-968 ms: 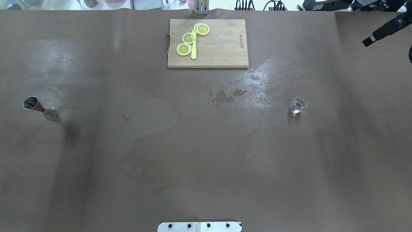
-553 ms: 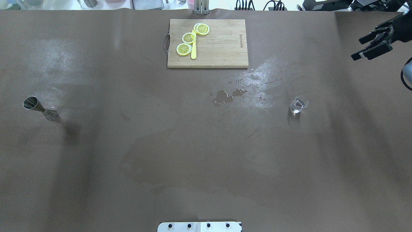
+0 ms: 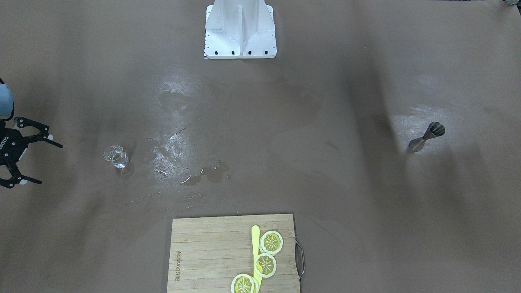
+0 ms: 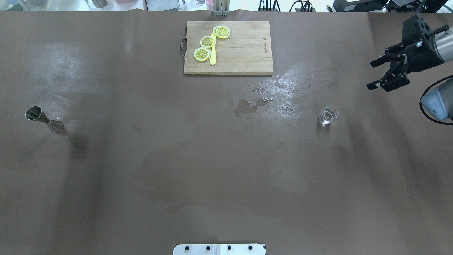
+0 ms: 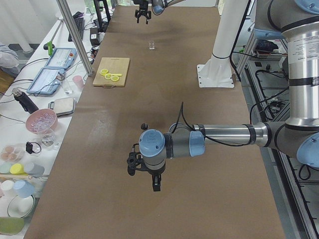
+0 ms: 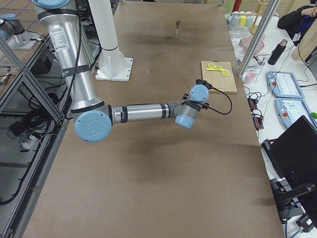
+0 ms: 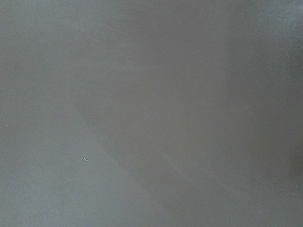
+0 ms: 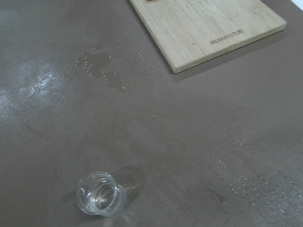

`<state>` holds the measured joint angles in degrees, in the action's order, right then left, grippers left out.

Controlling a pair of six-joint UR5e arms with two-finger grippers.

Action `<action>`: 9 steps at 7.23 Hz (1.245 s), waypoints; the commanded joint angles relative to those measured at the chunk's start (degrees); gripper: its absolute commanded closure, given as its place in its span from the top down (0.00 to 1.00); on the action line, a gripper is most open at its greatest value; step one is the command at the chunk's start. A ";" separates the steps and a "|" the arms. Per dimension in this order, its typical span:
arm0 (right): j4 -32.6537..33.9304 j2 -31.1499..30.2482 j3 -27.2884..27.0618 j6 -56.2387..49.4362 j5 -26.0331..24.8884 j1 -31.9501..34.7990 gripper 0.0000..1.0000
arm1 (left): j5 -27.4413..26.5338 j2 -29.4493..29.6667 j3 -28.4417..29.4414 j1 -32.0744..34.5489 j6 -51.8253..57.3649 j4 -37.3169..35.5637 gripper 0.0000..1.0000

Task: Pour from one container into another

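A small clear glass (image 4: 328,115) with a little liquid stands on the right half of the brown table; it also shows as the glass (image 3: 115,156) and low in the right wrist view as the glass (image 8: 101,195). A steel jigger (image 4: 44,119) stands far off at the left side. My right gripper (image 4: 372,75) hovers open and empty, beyond and to the right of the glass, well apart from it. My left gripper (image 5: 143,178) shows only in the exterior left view, hanging open and empty over the table. Its wrist camera sees only bare table.
A wooden cutting board (image 4: 240,53) with lemon slices (image 4: 207,41) and a yellow knife lies at the far middle. A wet patch and small puddle (image 4: 247,105) spread between the board and the glass. The robot's base plate (image 4: 219,249) is at the near edge.
My right gripper has come in from the far right corner, moving nearer and toward the glass. Its fingers now show spread apart. The glass and jigger have not moved.
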<state>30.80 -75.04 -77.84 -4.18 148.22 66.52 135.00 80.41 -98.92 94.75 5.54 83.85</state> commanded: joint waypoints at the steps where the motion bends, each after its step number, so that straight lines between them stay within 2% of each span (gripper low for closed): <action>1: -4.06 -1.68 0.06 -1.62 -0.38 -4.02 1.00 | 0.00 -0.08 -0.05 0.00 0.00 0.00 0.99; 3: -10.29 -3.44 0.06 -1.71 -0.56 -5.78 1.00 | 0.09 -0.08 0.04 0.00 0.00 0.00 0.99; 4: -14.32 -5.27 0.15 -1.79 -2.65 -8.05 1.00 | 0.00 0.00 0.04 0.00 0.00 0.00 0.99; 6: -14.98 -6.43 0.85 -8.08 -4.60 -10.09 0.99 | 0.09 0.01 0.04 0.00 0.00 0.00 0.99; 9: -14.89 -4.78 5.23 -15.15 -4.61 -9.74 0.99 | 0.09 0.01 0.04 0.00 0.00 -0.09 0.99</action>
<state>15.85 -80.86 -74.72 -17.60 143.63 56.70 135.07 80.42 -98.88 94.75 5.54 83.79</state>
